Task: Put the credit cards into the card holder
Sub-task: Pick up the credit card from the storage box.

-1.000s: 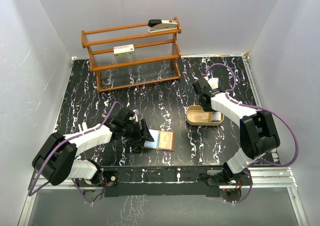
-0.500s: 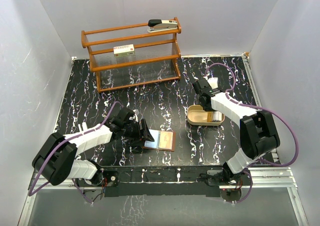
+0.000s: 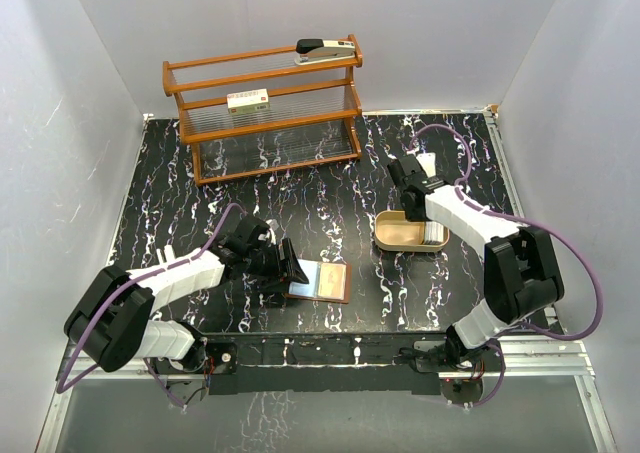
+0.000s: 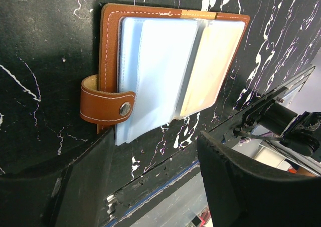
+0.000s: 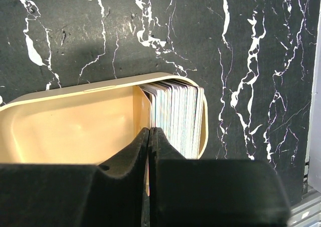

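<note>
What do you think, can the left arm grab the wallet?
Probably yes. The left gripper is open right beside the wallet, which lies spread on the table with nothing between them.

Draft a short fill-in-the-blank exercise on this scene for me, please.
1. The card holder lies ____ on the table.
2. The credit cards stand on ____ in the tray.
3. The right gripper, at the tray, is ____.
4. The stapler sits on the rack's ____ shelf.
Missing words: open, edge, shut, top.
</note>
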Robot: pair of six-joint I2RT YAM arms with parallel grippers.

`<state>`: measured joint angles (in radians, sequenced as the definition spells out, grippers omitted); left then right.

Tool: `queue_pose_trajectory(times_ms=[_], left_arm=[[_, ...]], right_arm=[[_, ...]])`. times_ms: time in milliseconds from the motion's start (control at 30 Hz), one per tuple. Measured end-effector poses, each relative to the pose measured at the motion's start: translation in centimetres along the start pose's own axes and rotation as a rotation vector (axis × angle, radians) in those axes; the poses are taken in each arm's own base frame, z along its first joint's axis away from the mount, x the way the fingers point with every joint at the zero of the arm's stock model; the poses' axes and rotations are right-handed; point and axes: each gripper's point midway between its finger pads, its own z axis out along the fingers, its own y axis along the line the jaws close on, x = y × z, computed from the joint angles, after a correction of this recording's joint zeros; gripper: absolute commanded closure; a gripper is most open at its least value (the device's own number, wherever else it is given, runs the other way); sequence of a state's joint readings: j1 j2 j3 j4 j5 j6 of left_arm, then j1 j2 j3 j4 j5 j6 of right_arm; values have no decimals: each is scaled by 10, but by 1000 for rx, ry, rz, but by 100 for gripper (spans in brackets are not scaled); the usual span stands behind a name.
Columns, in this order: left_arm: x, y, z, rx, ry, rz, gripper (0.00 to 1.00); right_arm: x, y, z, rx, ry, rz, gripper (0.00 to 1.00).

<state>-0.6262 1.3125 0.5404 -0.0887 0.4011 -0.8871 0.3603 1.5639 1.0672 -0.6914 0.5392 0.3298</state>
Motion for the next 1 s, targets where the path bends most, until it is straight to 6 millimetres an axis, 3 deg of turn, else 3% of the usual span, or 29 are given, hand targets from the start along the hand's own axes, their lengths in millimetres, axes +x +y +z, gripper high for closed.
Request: queue_pose_trajectory(times_ms=[400,633,767,867,1000], left_arm=[[3,-13,1,56,15,19,35],[5,-24,0,106,29,17,39],[6,-16,-2,58,23,10,41],[1,-12,-8,8,-3,16,51],[-11,-21,-13,5,-45,43,80]], right_arm=[[-24,-5,-30,-49,-51,44,100],[-29,-3,-65,-165,-98,86,100],[-31,0,-87,-244,-129,119,100],[-31,9,-106,-339,-151,141,100],[-22,27,-129,-486,-163,166,100]])
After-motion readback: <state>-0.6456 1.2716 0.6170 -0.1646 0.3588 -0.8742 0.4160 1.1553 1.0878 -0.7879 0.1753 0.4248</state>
